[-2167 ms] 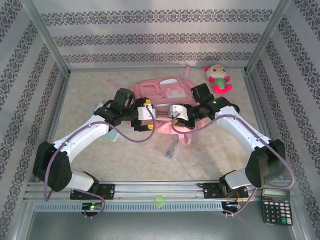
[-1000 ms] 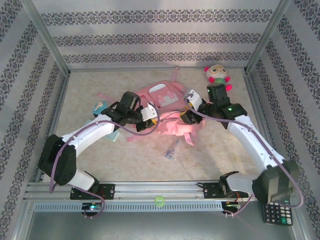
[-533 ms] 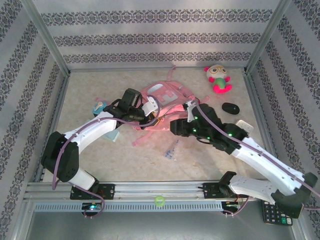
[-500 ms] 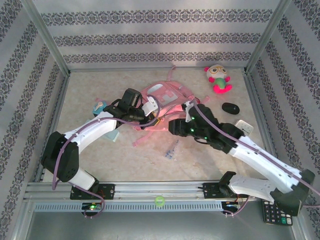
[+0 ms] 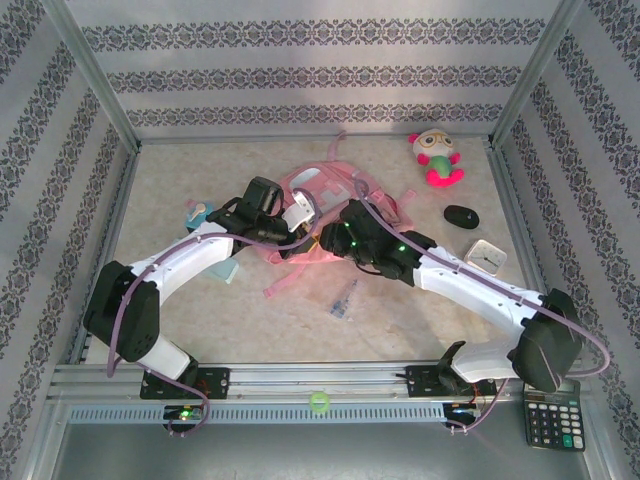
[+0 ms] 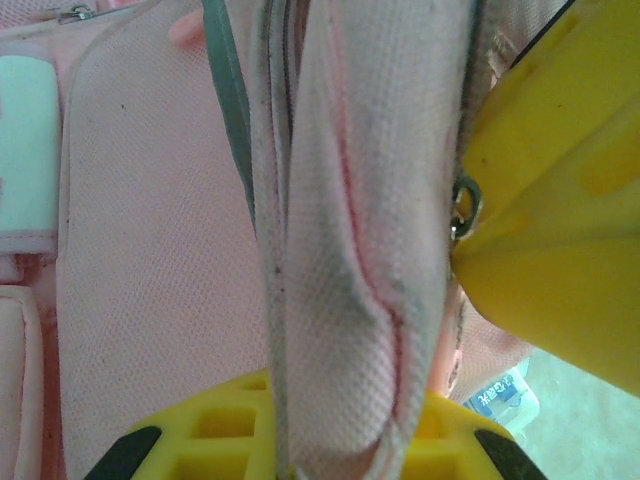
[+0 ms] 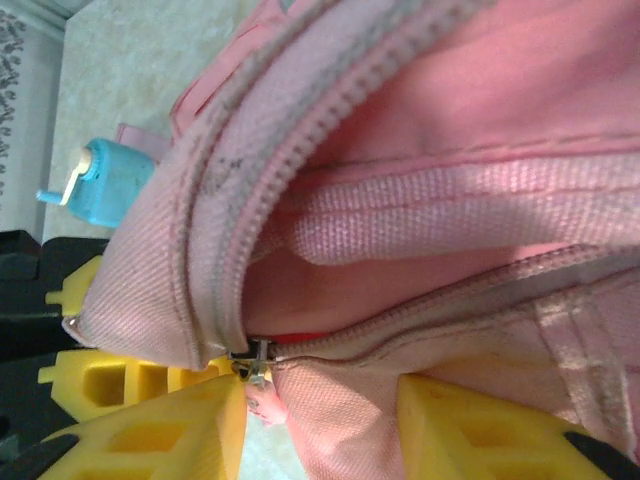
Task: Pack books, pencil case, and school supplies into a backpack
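The pink backpack [image 5: 335, 195] lies at mid-table, its near edge lifted. My left gripper [image 5: 300, 216] is shut on a fold of its fabric [image 6: 340, 250], which runs up between the yellow fingers [image 6: 220, 430]. My right gripper [image 5: 328, 238] is at the backpack's front edge, open. Its fingers [image 7: 480, 430] straddle pink fabric beside the zipper slider [image 7: 250, 365], with a gap on the left. School supplies lie loose: a clear packet [image 5: 343, 300] in front of the backpack and a teal-and-white piece [image 5: 200, 212] to its left. The books and the pencil case are out of view.
A pink-and-green plush toy [image 5: 437, 157] sits at the back right. A black oval object [image 5: 461, 215] and a small white square clock [image 5: 487, 255] lie right of the backpack. A black calculator [image 5: 552, 412] rests by the right base. Metal frame posts edge the table.
My right arm swung in from the right to the backpack's near edge, beside the left gripper, and its jaws narrowed. The left arm kept its hold and stayed put.
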You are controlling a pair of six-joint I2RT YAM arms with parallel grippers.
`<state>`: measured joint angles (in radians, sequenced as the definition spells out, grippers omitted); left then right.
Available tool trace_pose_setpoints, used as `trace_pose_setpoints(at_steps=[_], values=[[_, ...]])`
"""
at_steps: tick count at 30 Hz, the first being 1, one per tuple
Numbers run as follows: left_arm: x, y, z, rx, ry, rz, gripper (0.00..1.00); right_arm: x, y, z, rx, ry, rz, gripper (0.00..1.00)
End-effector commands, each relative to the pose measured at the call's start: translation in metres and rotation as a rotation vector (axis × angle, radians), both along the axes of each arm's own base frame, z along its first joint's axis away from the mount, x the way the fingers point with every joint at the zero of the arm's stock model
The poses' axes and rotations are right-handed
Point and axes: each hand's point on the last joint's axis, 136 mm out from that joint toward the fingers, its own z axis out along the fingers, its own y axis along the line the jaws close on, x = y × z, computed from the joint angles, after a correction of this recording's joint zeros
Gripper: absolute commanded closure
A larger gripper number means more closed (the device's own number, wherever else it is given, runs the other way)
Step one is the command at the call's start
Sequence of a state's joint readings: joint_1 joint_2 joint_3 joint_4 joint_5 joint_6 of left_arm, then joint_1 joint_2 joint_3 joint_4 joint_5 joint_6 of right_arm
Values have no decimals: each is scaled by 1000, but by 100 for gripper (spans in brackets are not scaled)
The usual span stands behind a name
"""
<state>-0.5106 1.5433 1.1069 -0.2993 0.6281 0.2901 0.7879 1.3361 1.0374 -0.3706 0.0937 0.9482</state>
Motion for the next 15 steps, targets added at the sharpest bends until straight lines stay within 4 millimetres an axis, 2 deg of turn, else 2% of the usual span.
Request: trace_pose_setpoints(at_steps=[1, 4, 7, 12, 15], values=[[-20, -18, 33, -145, 93, -77, 100, 16, -11, -1, -38, -17, -89, 58], [-19, -18, 35, -152, 89, -77, 100, 13, -24, -12, -116, 15, -120, 59], [-15, -16, 29, -121, 80, -55, 100, 8, -39, -10, -197, 23, -143, 61], [-10, -15, 20, -94, 119, -22, 100, -3, -16, 22, -92, -38, -14, 57], [-9, -16, 20, -107, 153, 1, 100, -15, -9, 37, -31, -43, 23, 56]])
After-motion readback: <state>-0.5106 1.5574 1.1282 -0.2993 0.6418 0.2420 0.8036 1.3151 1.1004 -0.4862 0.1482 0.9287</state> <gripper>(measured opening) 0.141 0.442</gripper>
